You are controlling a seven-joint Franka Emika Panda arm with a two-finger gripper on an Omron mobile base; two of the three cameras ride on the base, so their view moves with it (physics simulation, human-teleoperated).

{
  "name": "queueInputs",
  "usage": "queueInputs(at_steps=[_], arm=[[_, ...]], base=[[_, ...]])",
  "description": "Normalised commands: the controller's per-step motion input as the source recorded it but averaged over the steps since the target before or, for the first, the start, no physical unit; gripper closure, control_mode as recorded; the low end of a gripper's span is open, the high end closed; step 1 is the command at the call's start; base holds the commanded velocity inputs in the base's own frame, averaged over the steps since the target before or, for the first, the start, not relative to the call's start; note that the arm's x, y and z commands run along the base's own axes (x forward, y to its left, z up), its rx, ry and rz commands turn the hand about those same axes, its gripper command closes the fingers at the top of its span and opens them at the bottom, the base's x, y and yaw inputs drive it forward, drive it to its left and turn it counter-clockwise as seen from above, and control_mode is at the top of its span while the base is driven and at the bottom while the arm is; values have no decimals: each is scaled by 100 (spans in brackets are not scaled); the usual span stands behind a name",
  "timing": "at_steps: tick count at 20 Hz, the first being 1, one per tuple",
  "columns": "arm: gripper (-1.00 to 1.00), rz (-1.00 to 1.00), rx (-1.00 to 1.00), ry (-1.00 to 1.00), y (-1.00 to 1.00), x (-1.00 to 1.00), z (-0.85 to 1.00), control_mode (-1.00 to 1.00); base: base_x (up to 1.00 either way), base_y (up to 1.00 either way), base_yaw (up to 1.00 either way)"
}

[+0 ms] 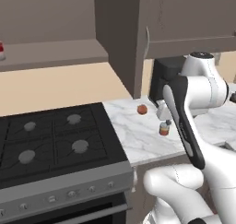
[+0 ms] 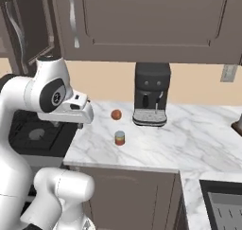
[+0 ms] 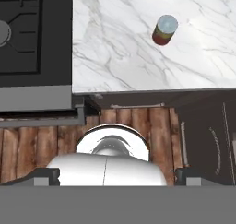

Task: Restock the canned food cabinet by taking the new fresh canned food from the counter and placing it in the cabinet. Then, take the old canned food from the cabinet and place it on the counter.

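The new fresh canned food (image 1: pixel 163 128), orange-red with a yellowish band, stands upright on the white marble counter (image 1: pixel 133 140) near its front edge; it also shows as the can (image 2: pixel 120 138) and the can (image 3: pixel 164 29). The old canned food (image 1: pixel 1 50), red with pale ends, stands on the open cabinet's shelf (image 1: pixel 55 52) at the far left. My gripper (image 1: pixel 167 121) hangs open and empty above the counter's front edge, to the left of the new can and apart from it. It shows too as the gripper (image 2: pixel 68 124), and its fingertips (image 3: pixel 46 177) stand wide apart.
A round red fruit (image 1: pixel 142 109) lies behind the new can. A black coffee machine (image 2: pixel 151 94) stands at the back of the counter. The black stovetop (image 1: pixel 50 140) adjoins the counter on the left. The cabinet's open door (image 1: pixel 124 38) juts out above. A sink (image 2: pixel 224 200) lies at the right.
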Motion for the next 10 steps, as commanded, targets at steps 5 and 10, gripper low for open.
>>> queueInputs(at_steps=[5, 10], arm=[[-100, 0, 0, 0, 0, 0, 0, 100], [-100, 0, 0, 0, 0, 0, 0, 100]], base=[[15, -52, -6], [52, -3, 0]])
